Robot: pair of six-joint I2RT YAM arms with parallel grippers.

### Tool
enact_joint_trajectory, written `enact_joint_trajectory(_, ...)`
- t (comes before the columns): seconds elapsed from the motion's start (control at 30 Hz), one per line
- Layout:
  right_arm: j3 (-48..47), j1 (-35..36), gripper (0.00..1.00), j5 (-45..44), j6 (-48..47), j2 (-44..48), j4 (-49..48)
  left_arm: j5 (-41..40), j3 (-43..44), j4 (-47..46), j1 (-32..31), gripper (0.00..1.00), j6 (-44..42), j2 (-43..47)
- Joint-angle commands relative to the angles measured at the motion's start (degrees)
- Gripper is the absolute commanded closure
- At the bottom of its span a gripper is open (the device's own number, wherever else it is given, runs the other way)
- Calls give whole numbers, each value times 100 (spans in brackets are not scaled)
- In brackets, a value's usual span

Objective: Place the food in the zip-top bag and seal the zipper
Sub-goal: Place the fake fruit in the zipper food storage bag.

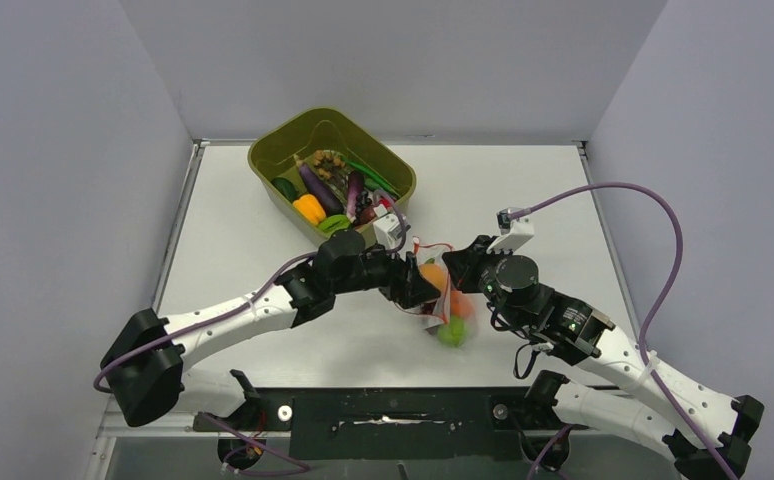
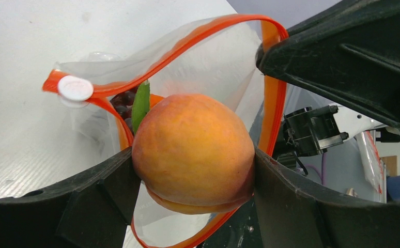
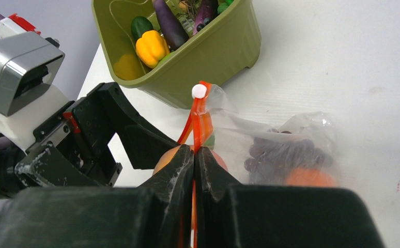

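- holding a round orange-yellow toy peach (image 2: 193,150) between its two black fingers, the left gripper (image 1: 425,283) has the fruit right at the mouth of the clear soft plastic zip-top bag (image 3: 291,129), which sits near the middle of the white table (image 1: 523,200).
- the right gripper (image 3: 194,155) has its jaws pinched fully together on the thin red-orange zipper strip (image 3: 200,116), lifting one side of the mouth so it gapes.
- the opening looks only slightly wider than the peach, so it seems best to push the fruit well past the strip before letting go, with the right pinch kept steady.
- inside the bag lie dark purple grapes (image 3: 286,155), an orange round fruit (image 3: 309,178) and a green round fruit (image 1: 452,333).
- a small white round slider tab (image 2: 75,88) sits at the strip's far end, clear of the peach's path.
- an olive-green plastic tub (image 3: 224,46) stands just behind the bag, holding a yellow pepper (image 3: 151,46), purple eggplants (image 3: 169,26) and more food; the left wrist is close to its near wall and could bump it when backing out.
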State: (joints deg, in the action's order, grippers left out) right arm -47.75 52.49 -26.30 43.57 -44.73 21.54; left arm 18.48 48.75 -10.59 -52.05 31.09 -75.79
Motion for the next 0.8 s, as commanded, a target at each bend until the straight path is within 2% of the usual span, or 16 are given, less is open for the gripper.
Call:
enact_joint_trajectory(0.0,-90,-33,100,-83,56,111,-366,171,211,-583,-124,51,-1,-101)
enact_joint_trajectory(0.17,-138,-30,100,-135,51,96,-306,256,219,-737,-270,51,-103,-130)
enact_joint_trajectory(0.37,-117,-31,100,-94,101,119,-317,-643,320,-117,-314,48,-291,-226)
enact_joint_trajectory(0.67,-34,-29,100,-103,178,183,-290,-825,475,-9,-314,38,-242,-212)
enact_joint_trajectory(0.77,-25,-33,100,-107,159,209,-311,-858,324,-126,-314,29,-216,-58)
